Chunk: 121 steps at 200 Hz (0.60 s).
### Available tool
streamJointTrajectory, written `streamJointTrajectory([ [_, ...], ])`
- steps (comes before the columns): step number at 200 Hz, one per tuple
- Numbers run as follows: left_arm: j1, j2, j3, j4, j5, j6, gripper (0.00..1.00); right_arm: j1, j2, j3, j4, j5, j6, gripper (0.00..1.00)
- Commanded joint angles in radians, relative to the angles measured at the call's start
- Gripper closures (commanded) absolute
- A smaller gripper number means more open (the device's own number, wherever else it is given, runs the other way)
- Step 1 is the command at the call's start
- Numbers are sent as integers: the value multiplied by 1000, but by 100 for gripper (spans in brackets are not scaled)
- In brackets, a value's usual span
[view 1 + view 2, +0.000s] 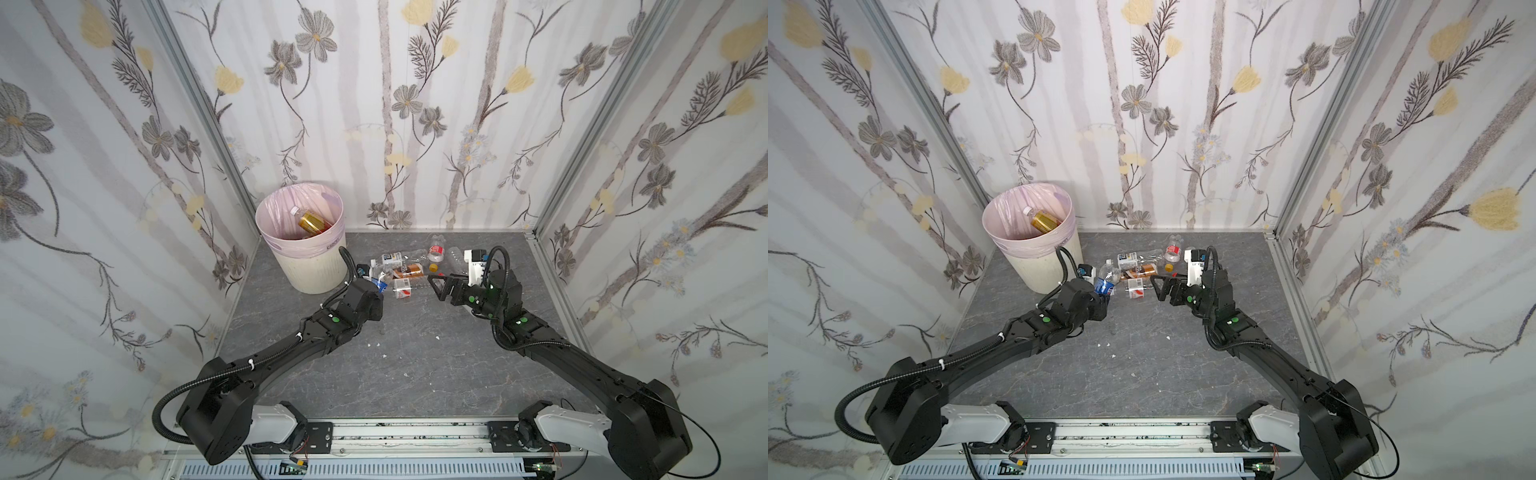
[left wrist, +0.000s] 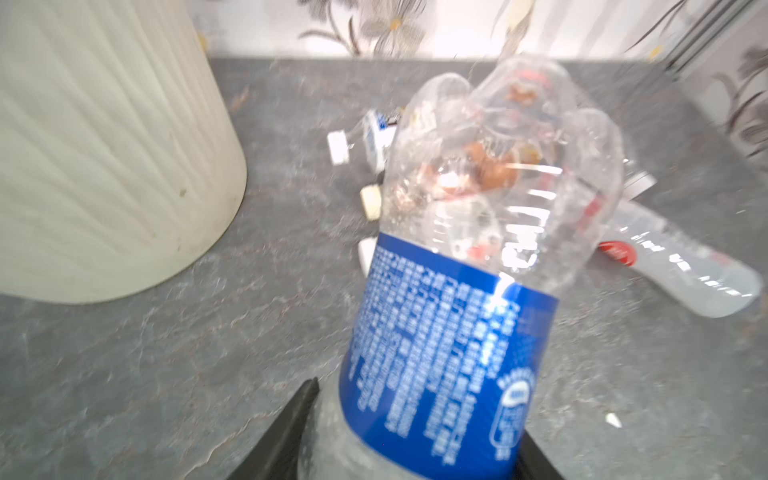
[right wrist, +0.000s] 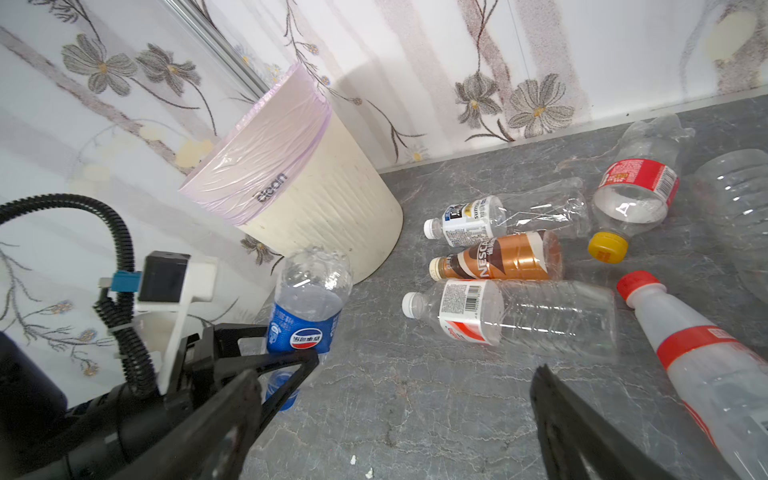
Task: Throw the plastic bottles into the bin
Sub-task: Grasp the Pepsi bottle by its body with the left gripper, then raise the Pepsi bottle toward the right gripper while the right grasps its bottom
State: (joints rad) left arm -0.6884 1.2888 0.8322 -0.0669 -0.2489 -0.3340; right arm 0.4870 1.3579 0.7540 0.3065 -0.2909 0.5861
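Grey marbled tabletop (image 1: 415, 374): cream ribbed bin (image 1: 309, 270) standing upright; plastic bottles (image 1: 409, 271) lying clustered just right of bin; white scraps (image 1: 377, 344) well apart from bin, camera side.

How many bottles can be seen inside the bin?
1 clearly: a white-capped gold-labelled bottle lying tilted in the bin, near the middle of its opening. Others may be hidden beneath it.

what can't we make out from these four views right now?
- Bin contents: both top views show just a gold-labelled bottle; the bin's wall hides whatever lies lower.
- Left gripper: fingertips cut off by the left wrist view's bottom edge and covered by the Pepsi bottle.
- Pepsi label print: blurred in the left wrist view.
- Large clear bottle: cut off by the right wrist view's edge.
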Motion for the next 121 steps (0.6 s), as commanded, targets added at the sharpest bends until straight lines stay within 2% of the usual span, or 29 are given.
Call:
streamJointTrajectory([
  [1, -8, -55, -3, 157, 13, 53, 46, 2, 9, 43, 110, -78, 49, 0],
  [57, -34, -69, 67, 249, 49, 143, 46, 42, 84, 193, 170, -152, 110, 1],
  [121, -50, -99, 69, 303, 58, 171, 46, 109, 193, 339, 190, -157, 132, 13],
])
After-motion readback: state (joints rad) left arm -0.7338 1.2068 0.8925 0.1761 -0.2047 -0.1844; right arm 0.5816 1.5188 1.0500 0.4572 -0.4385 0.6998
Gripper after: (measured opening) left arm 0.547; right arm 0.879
